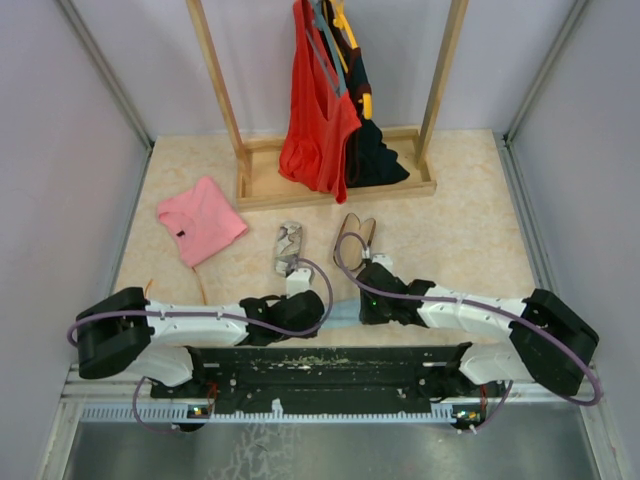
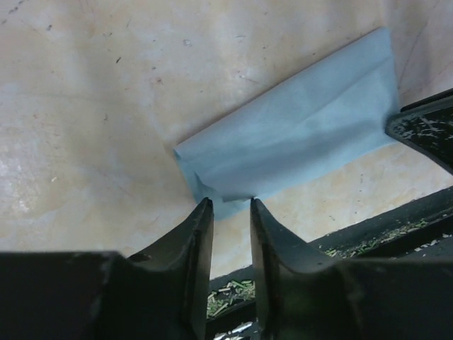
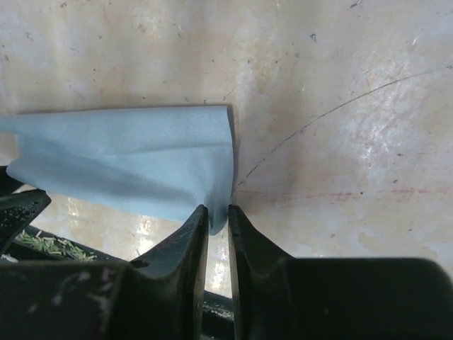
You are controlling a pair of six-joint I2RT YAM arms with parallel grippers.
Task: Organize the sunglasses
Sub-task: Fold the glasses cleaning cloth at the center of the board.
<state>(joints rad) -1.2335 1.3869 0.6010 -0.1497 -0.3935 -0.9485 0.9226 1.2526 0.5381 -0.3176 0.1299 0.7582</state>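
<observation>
Left gripper (image 2: 230, 205) hovers low over the light blue cloth (image 2: 297, 134), at its left corner. Its jaws stand plainly apart with bare table (image 1: 470, 230) showing through the gap, so it grips nothing; the corner lies just at the fingertips. That placement suggests a hand set at the end of the cloth to lay it out flat rather than to lift it. The cloth lies along the near edge of the table as a long strip with a soft crease down its length, apparently folded over, and this looks like preparation for the glasses. Beyond the cloth's left end, well apart from it, lies a pale oblong object (image 1: 288, 248) whose nature is too blurred to tell. The sunglasses (image 1: 355, 235) rest on the table beyond the cloth, slightly toward its right end, clear of it and untouched by either arm, so the main step of the task does not appear to be done yet. Over the cloth's right corner sits the right gripper (image 3: 218, 209), mirroring the other arm. Its jaws are parted only narrowly, the cloth's corner dips between the tips, and the visible slit is wider than such thin fabric, so it is judged to be loose, not pinching.
</observation>
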